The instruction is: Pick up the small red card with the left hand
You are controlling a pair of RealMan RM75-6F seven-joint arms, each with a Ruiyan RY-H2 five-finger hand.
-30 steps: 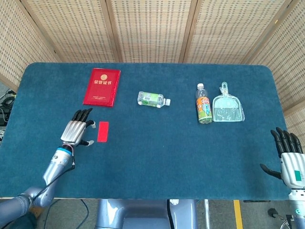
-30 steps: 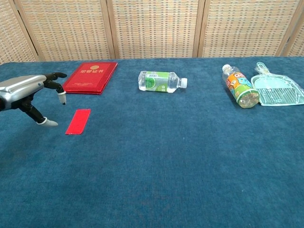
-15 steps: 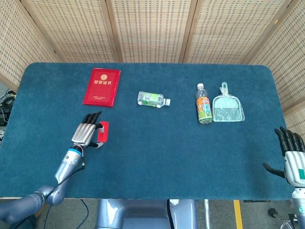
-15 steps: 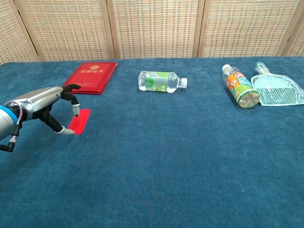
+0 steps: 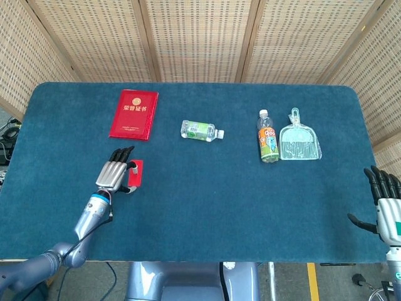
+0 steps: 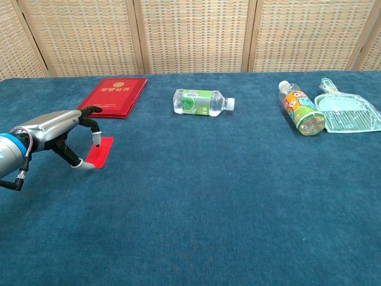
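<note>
The small red card point(image 5: 136, 172) point(image 6: 100, 152) lies flat on the blue table at the left, below the red booklet. My left hand point(image 5: 114, 174) point(image 6: 59, 132) hovers over the card's left edge, fingers apart and curved down. One fingertip point(image 6: 96, 143) reaches down over the card's far end and the thumb tip point(image 6: 80, 164) sits at its near left corner. The card lies flat, not lifted. My right hand point(image 5: 388, 204) is at the far right table edge, fingers spread, holding nothing.
A red booklet point(image 5: 134, 114) point(image 6: 113, 96) lies behind the card. A clear bottle with a green label point(image 5: 202, 131) point(image 6: 202, 102) lies mid-table. An orange-labelled bottle point(image 5: 268, 139) point(image 6: 300, 108) and a clear dustpan point(image 5: 299, 142) point(image 6: 348, 113) lie at the right.
My left hand has moved right from beside the card to over its left edge, with fingertips now at the card. My right hand has drifted slightly right.
</note>
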